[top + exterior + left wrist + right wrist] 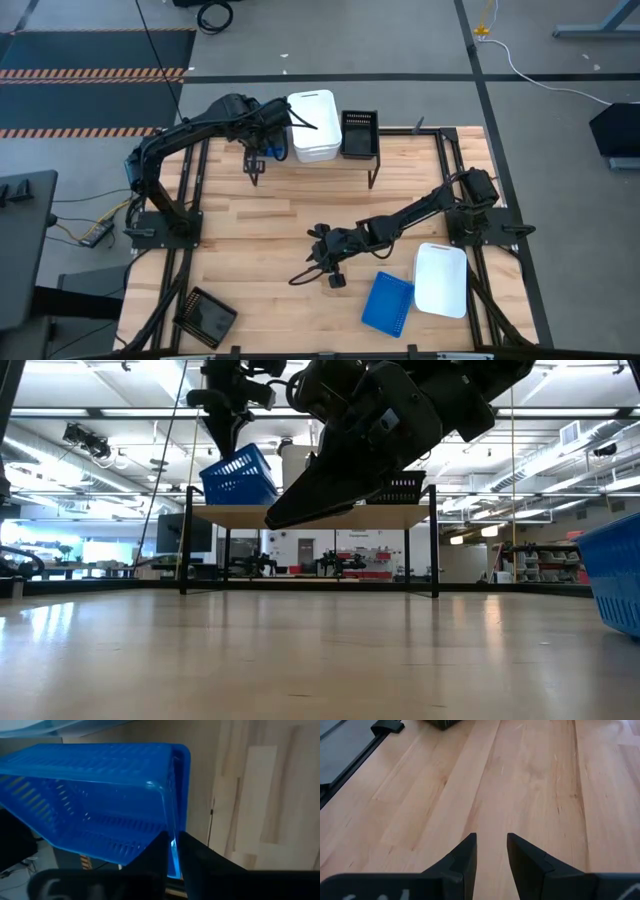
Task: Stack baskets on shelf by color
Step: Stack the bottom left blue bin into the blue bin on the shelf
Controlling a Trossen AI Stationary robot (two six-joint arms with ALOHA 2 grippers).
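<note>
- Your left gripper (172, 852) pinches the blue basket's (100, 800) rim, tilted over the shelf (310, 516), upper left in the high view.
- Placing step: level it, then release.
- Your right gripper (491, 852) waits open, empty, mid-table.

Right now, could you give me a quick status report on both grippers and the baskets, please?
Left gripper shut on blue basket, tilted at shelf. Right gripper open, empty, over table. Nothing blocking.

Glossy, translucent plastic blue basket (100, 805) with a slotted wall – smooth, pale wooden tabletop (530, 780).
</note>
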